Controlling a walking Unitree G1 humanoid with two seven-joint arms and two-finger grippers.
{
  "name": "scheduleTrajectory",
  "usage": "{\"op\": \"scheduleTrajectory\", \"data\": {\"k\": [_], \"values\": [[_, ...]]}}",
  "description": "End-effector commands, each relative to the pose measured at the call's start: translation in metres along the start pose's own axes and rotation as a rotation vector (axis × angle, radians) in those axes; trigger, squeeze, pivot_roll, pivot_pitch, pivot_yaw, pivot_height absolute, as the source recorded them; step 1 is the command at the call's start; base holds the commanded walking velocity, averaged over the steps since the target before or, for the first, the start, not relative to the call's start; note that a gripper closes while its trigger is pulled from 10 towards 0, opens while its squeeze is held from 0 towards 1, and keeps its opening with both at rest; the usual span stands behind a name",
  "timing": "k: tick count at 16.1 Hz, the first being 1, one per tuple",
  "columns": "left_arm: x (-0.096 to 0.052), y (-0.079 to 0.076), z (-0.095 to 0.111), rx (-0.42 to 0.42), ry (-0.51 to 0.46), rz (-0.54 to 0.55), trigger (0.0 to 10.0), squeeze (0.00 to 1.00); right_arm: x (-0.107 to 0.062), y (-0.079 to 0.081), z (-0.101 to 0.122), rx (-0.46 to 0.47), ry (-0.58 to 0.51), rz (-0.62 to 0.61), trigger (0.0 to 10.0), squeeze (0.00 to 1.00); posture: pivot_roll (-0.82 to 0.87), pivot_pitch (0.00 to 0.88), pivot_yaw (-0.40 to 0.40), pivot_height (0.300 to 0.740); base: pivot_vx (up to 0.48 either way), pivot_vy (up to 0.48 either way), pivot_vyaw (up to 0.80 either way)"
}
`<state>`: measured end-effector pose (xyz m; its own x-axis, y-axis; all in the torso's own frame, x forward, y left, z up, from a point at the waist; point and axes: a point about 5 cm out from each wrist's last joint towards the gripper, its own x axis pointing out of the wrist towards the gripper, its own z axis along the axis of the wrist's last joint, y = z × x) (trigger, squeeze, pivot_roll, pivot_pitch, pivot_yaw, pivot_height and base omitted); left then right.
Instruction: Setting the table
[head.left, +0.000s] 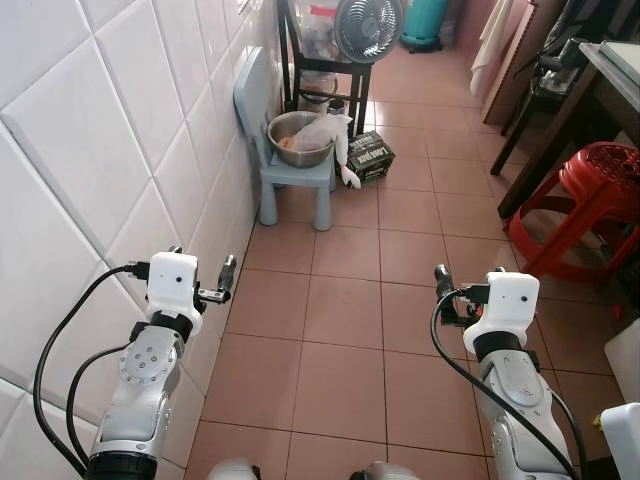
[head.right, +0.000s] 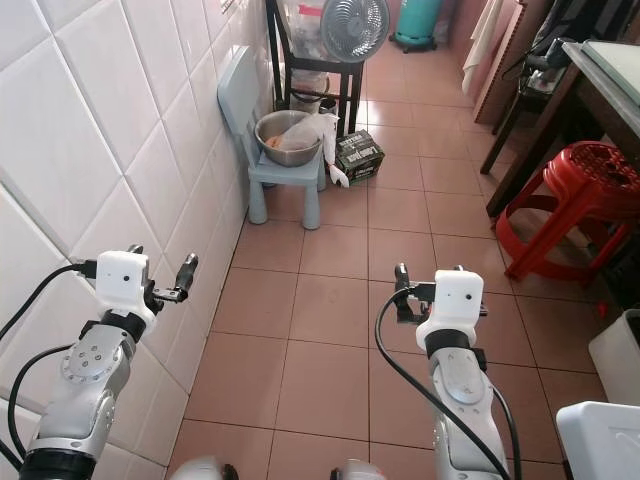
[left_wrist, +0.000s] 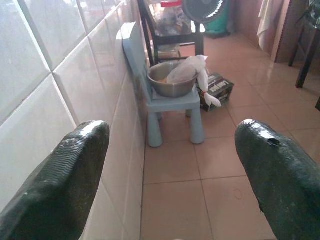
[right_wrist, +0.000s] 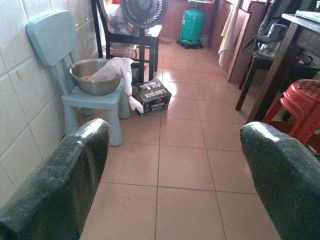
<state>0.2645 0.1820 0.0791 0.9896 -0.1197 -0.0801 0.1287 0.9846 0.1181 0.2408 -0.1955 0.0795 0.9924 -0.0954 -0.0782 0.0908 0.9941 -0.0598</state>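
Both grippers, left (head.left: 222, 283) and right (head.left: 447, 292), are held spread and empty; the steel bowl (head.left: 298, 138) on the blue chair (head.left: 290, 172) lies well ahead, nearer the left.

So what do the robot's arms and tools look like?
Both arms are silver metal with round joints, and each wrist carries a white boxy block. Black cables loop along each arm. The left tool and right tool each have two long, black, rounded fingers with a finely textured, slightly shiny surface.

Open floor (head.left: 340, 310) ahead; blue chair (head.left: 290, 175) against left wall (head.left: 90, 150).
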Motion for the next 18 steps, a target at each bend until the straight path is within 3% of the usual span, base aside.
{"op": "scheduleTrajectory", "data": {"k": [1,3,6,9,10,11,18], "values": [[0.028,-0.020,0.034,-0.052,-0.055,-0.069,10.0,0.00,0.025,0.043,0.048,0.082,-0.095,0.115,10.0,0.00,-0.05,0.000,0.034,0.740,0.000,0.000,0.00],[0.010,-0.010,0.026,-0.073,-0.025,0.043,10.0,0.00,0.015,0.037,0.048,0.083,-0.100,0.100,10.0,0.00,-0.05,0.000,0.022,0.740,0.000,0.000,0.00],[0.007,-0.033,0.026,-0.099,-0.052,-0.005,10.0,0.00,0.022,0.033,0.045,0.071,-0.090,0.063,10.0,0.00,-0.03,0.000,-0.026,0.740,0.000,0.000,0.00],[0.006,-0.029,0.028,-0.096,-0.068,-0.022,10.0,0.00,0.019,0.038,0.048,0.097,-0.107,0.118,10.0,0.00,-0.03,0.000,-0.026,0.740,0.000,0.000,0.00],[0.006,-0.024,0.028,-0.070,-0.074,-0.008,10.0,0.00,0.019,0.040,0.049,0.087,-0.111,0.136,10.0,1.00,-0.03,0.000,-0.027,0.740,0.000,0.000,0.00],[0.007,-0.021,0.028,-0.079,-0.062,-0.006,10.0,0.00,0.023,0.041,0.052,0.061,-0.112,0.128,10.0,0.00,-0.02,0.000,-0.030,0.740,0.000,0.000,0.00],[0.011,-0.021,0.036,-0.081,-0.089,-0.001,10.0,0.00,0.026,0.039,0.054,0.060,-0.107,0.108,10.0,0.00,-0.02,0.000,-0.024,0.740,0.000,0.000,0.00]]}}
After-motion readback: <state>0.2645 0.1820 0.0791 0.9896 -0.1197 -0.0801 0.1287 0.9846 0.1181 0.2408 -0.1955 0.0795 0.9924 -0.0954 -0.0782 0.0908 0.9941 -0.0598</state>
